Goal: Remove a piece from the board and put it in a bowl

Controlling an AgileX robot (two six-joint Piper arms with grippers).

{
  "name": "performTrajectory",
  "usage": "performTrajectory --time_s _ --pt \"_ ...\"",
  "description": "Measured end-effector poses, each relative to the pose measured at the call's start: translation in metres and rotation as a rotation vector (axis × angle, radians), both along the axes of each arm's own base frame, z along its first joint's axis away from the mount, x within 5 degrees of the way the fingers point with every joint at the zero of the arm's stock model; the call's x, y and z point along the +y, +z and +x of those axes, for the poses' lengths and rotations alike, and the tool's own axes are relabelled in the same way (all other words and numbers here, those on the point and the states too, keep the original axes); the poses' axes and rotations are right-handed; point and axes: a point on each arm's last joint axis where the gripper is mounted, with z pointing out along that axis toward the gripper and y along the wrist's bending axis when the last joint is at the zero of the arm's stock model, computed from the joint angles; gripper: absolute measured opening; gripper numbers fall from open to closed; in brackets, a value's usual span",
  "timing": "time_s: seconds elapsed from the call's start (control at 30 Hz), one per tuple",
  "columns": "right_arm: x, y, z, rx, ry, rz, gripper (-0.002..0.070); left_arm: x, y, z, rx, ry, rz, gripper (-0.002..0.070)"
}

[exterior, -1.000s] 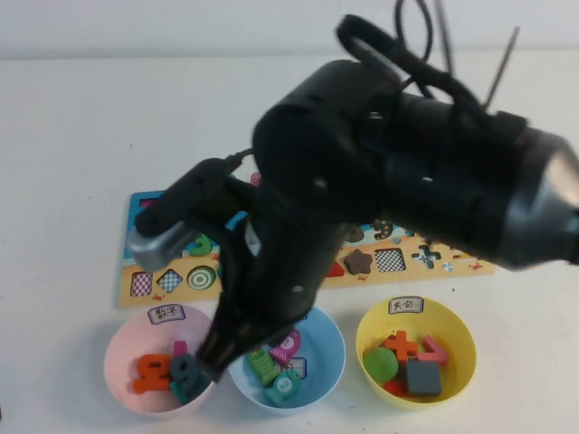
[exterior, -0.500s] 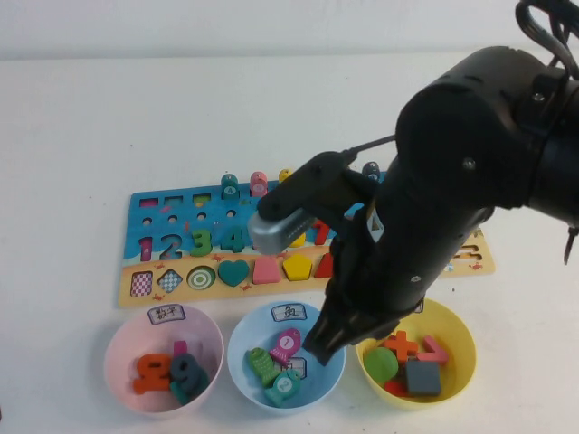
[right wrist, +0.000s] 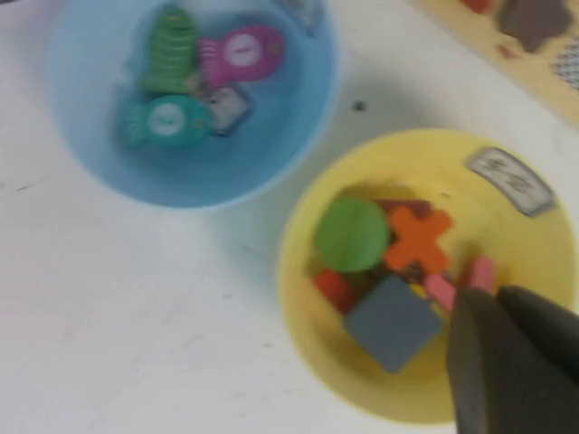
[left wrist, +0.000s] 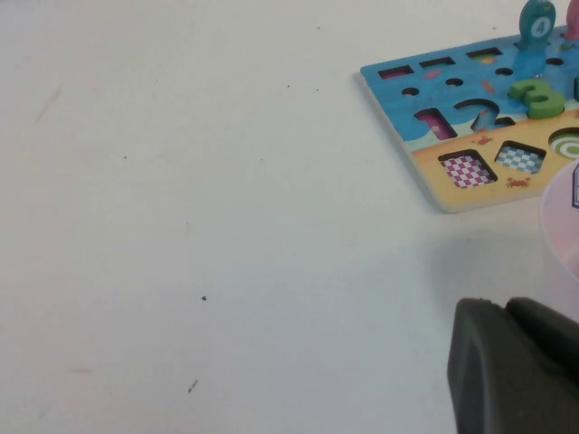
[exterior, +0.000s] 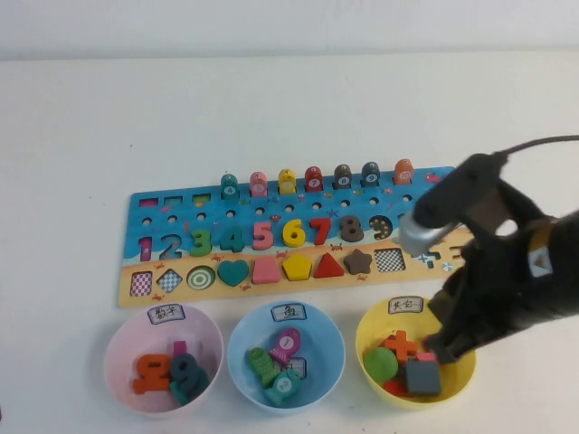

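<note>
The grey 9 piece [exterior: 187,370] lies in the pink bowl [exterior: 123,347] at the near left, next to an orange number. Only the high view shows this. The board [exterior: 136,289] lies just behind the 3 bowls on the white surface [exterior: 90,117]. The right end effector [exterior: 441,351] hangs over the yellow bowl [right wrist: 312,226], arm bent low; I cannot tell how wide it is. The left end effector [left wrist: 516,366] shows only in its wrist view, low beside the pink bowl's left edge; cannot tell its width either.
</note>
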Motion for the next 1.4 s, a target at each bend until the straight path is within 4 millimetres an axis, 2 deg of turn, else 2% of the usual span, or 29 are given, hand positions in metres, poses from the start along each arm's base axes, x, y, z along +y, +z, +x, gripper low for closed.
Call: performTrajectory --time_s 0.17,0.3,0.43,0.6,0.73,0.9,1.27,1.4 --pt "-0.049 -0.018 -0.009 -0.075 -0.146 0.052 -0.0017 0.000 0.000 0.000 0.000 0.000 0.000 -0.0005" --pt "-0.090 -0.035 -0.024 -0.143 -0.292 0.087 -0.0017 0.000 0.000 0.000 0.000 0.000 0.000 -0.0005" --pt "-0.123 -0.047 -0.046 -0.250 -0.426 0.131 -0.0017 0.000 0.000 0.000 0.000 0.000 0.000 -0.0005" --pt "-0.151 -0.059 -0.083 -0.398 -0.568 0.180 -0.0017 0.000 0.000 0.000 0.000 0.000 0.000 -0.0005" --pt "-0.162 -0.068 -0.107 -0.511 -0.659 0.231 -0.0017 0.000 0.000 0.000 0.000 0.000 0.000 -0.0005" --pt "-0.166 -0.076 -0.130 -0.656 -0.689 0.284 -0.0017 0.000 0.000 0.000 0.000 0.000 0.000 -0.0005" --pt "-0.167 -0.097 -0.144 -0.814 -0.683 0.345 -0.0017 0.000 0.000 0.000 0.000 0.000 0.000 -0.0005" --pt "-0.167 -0.100 -0.144 -0.815 -0.683 0.347 -0.0017 0.000 0.000 0.000 0.000 0.000 0.000 -0.0005"
